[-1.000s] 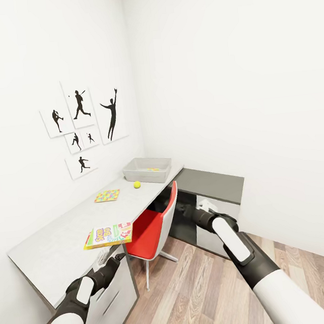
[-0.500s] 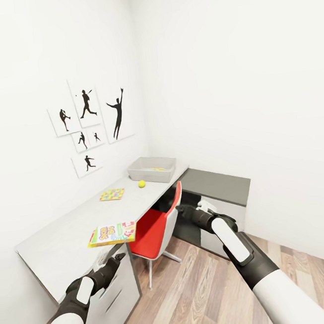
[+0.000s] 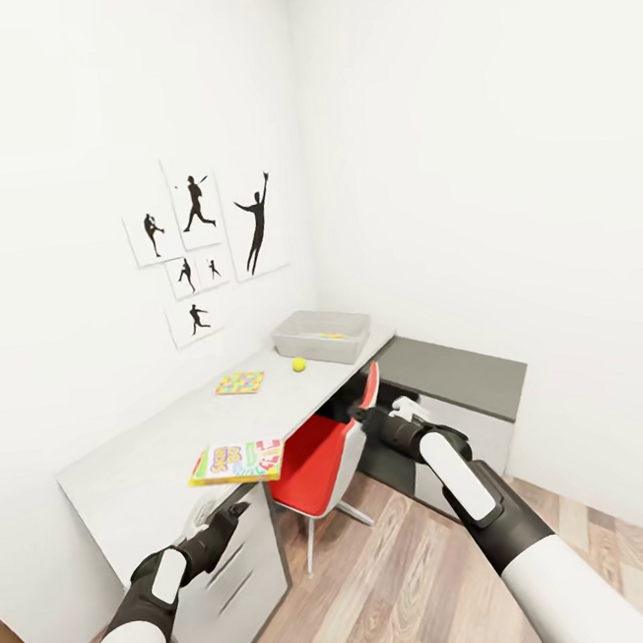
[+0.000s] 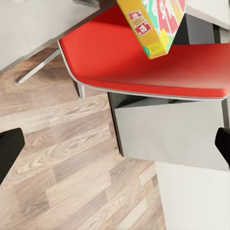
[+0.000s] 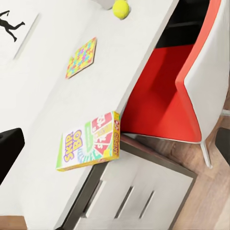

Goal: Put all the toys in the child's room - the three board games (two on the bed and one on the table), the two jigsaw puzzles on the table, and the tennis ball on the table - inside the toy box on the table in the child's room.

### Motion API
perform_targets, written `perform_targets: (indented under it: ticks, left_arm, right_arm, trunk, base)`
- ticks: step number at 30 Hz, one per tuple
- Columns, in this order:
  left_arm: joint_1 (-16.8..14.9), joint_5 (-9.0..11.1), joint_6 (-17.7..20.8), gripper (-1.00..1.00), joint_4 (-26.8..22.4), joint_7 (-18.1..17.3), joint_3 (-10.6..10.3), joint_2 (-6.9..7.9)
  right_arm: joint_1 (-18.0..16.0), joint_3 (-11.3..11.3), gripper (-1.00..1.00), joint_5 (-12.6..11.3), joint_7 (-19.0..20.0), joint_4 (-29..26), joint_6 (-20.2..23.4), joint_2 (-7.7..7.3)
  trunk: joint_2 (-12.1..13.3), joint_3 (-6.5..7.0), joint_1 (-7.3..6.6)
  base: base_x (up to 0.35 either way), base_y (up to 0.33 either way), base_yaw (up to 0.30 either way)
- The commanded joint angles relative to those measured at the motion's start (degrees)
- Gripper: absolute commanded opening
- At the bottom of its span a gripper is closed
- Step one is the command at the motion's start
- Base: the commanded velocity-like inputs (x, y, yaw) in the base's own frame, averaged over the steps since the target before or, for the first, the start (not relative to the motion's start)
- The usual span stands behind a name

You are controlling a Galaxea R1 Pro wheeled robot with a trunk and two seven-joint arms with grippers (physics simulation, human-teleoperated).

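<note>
The long pale table (image 3: 130, 480) runs along the left wall. On it lie the Skip-Bo board game (image 3: 237, 462), one mosaic jigsaw puzzle (image 3: 241, 382) and the tennis ball (image 3: 297, 365). At the table's far end stands the grey toy box (image 3: 321, 336), with a colourful patch inside it. My left gripper (image 3: 219, 525) hangs open below the table's near corner, and my right gripper (image 3: 366, 419) is open beside the red chair. The right wrist view looks down on the Skip-Bo box (image 5: 88, 141), the puzzle (image 5: 81, 57) and the ball (image 5: 120, 8). The bed is out of view.
A red chair (image 3: 326, 455) is tucked under the table, its seat (image 4: 143, 62) under the overhanging Skip-Bo corner (image 4: 153, 24). Grey drawers (image 3: 230, 579) stand under the near end. A lower dark grey unit (image 3: 456, 377) fills the corner at right. Wood-plank floor (image 3: 390, 592) lies ahead.
The whole picture has slid to the right, so the camera has turned or moved. Both arms keep the same pose in the view. Nothing on the table has moved.
</note>
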Motion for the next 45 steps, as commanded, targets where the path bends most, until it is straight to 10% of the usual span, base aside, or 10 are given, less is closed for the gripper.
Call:
perform_targets:
  ticks: [1, 45]
  left_arm:
    - [-0.1, 0.2, 0.5, 1.0, -0.1, -0.1, 0.4, -0.08]
    - [-0.1, 0.2, 0.5, 1.0, -0.1, -0.1, 0.4, -0.08]
  right_arm:
    - [-0.1, 0.1, 1.0, -0.6, -0.5, -0.1, 0.0, -0.03]
    - [0.0, 0.1, 1.0, -0.6, -0.5, -0.1, 0.0, -0.03]
  trunk:
    - [-0.1, -0.1, 0.04]
    - [-0.1, -0.1, 0.04]
  base:
    - [0.005, -0.139, 0.224]
    - [0.0, -0.105, 0.052]
